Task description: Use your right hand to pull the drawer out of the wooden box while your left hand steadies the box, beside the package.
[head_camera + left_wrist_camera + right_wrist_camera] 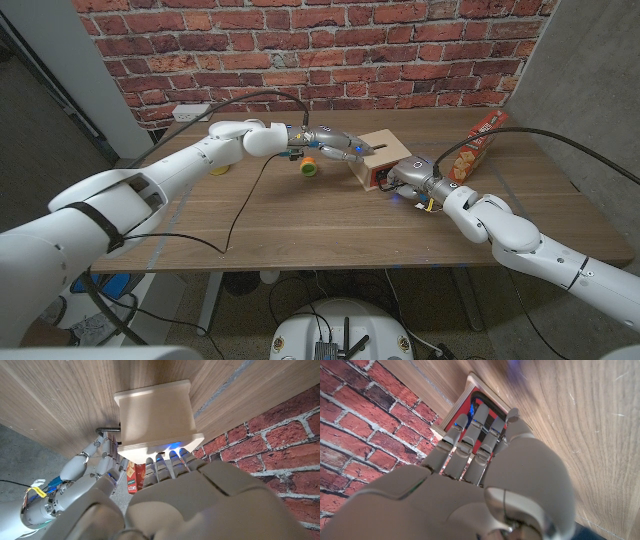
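Head view: a pale plywood box [378,156] sits on a dark, smooth-grained wooden desk [300,215], about 1 o'clock from the desk's middle. The left robot hand [335,145] presses on the box from 9 o'clock, holding nothing but bracing it. The right robot hand [408,178] reaches the box's front at 5 o'clock. A glossy red cardboard package [478,148] leans near the box at 3 o'clock. A small green and orange object [310,166] lies at 9 o'clock of the box.

Left wrist view: the left hand's fingertips [172,457] rest against the box's slotted top. The right hand reaches the metal handle [107,430].

Right wrist view: the right hand's fingers [470,435] curl into the red-fronted drawer [470,407]; whether they grip the handle I cannot tell.

The drawer appears still in the box, so the pull seems about to begin. Next calls for a straight draw toward 5 o'clock while the left hand holds firm.
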